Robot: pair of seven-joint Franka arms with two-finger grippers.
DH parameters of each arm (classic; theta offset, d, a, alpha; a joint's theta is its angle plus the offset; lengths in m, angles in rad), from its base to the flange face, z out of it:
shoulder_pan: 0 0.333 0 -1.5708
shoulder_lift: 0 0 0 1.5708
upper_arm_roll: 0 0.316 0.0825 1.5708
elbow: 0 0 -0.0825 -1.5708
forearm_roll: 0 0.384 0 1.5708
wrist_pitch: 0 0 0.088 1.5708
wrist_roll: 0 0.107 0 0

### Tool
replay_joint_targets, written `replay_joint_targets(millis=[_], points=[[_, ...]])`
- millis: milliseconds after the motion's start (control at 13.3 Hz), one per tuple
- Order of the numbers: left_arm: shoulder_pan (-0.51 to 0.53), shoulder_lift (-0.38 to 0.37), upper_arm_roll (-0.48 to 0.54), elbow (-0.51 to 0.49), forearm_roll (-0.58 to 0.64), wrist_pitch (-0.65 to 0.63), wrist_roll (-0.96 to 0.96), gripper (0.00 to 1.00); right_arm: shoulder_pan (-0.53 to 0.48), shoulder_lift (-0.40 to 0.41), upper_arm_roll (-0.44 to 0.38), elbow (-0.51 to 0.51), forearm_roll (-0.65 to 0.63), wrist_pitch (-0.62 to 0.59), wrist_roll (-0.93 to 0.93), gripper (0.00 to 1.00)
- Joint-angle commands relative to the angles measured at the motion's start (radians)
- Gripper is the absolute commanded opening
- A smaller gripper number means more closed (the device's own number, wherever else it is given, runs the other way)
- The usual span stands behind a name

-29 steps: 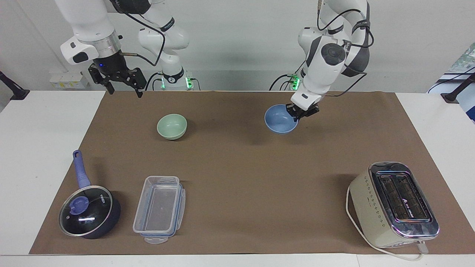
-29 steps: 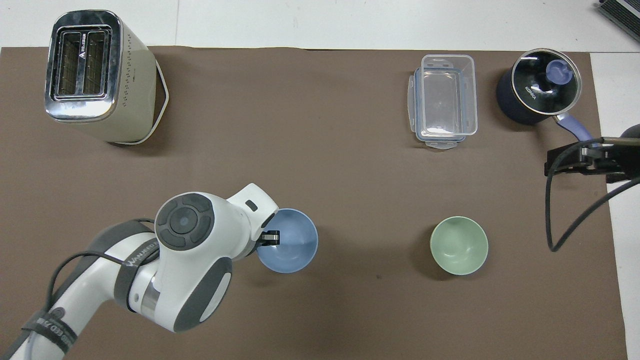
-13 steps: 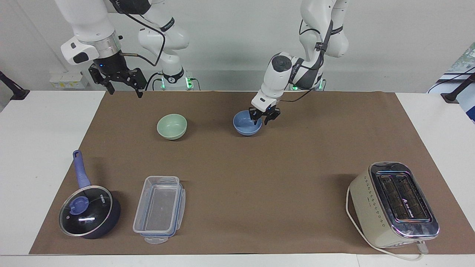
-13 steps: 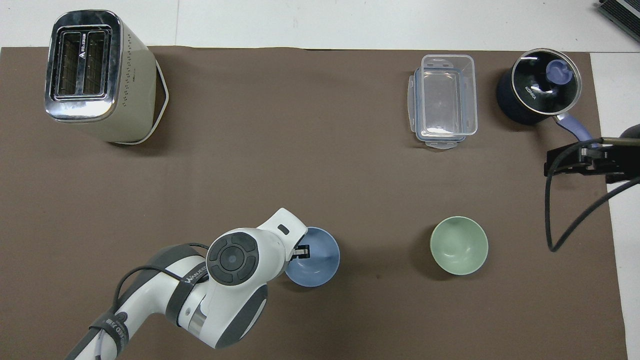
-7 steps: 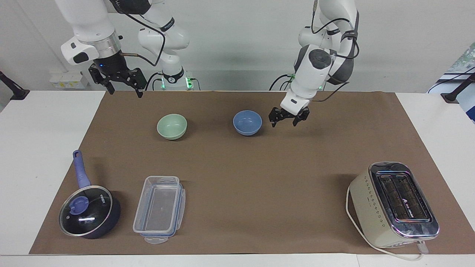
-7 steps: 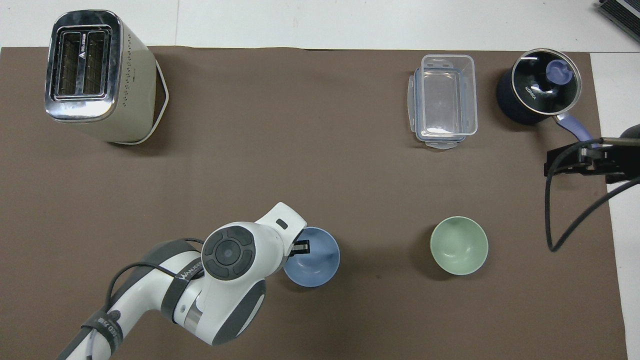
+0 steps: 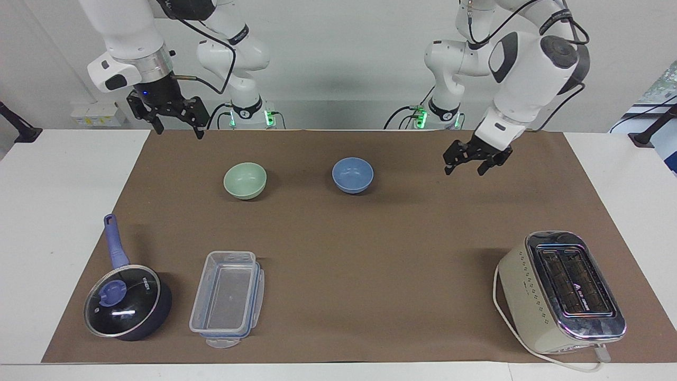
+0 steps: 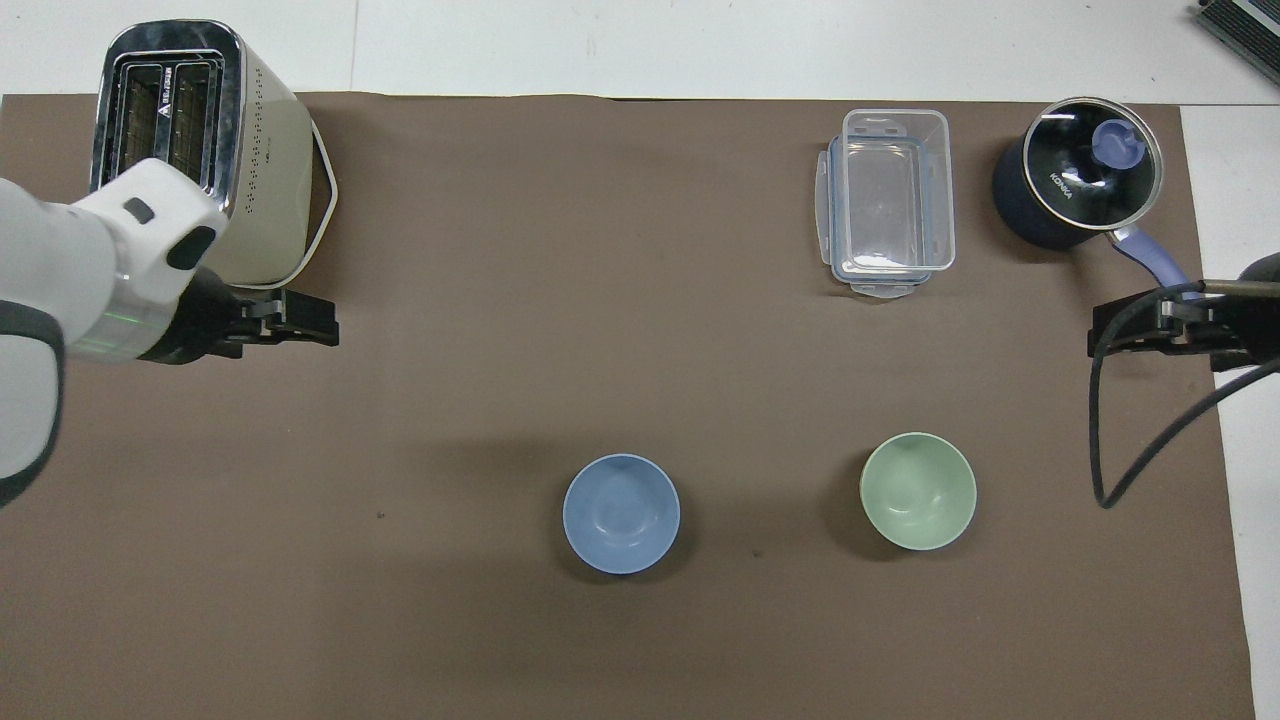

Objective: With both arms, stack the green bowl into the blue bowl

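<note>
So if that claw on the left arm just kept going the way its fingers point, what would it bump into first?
Probably just the brown mat. The left gripper hangs open, fingers angled down over bare mat, apart from the blue bowl and the toaster. Depth is hard to judge.

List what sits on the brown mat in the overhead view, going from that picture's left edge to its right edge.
Toaster → blue bowl → clear plastic container → green bowl → lidded saucepan.
</note>
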Motion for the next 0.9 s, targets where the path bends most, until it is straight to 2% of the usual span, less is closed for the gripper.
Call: replay_joint_targets(millis=[0, 450, 825], points=[[0.057, 0.018, -0.011, 0.07, 0.092, -0.052, 0.068, 1.0, -0.003, -0.031, 0.003, -0.035, 0.018, 0.001, 0.006, 1.0], [0.193, 0.016, -0.009, 0.115, 0.117, -0.107, 0.189, 1.0, -0.003, -0.032, 0.003, -0.036, 0.02, 0.001, 0.004, 1.0], [0.196, 0.042, -0.021, 0.213, 0.112, -0.24, 0.156, 1.0, -0.003, -0.037, 0.003, -0.042, 0.02, 0.003, 0.004, 1.0]])
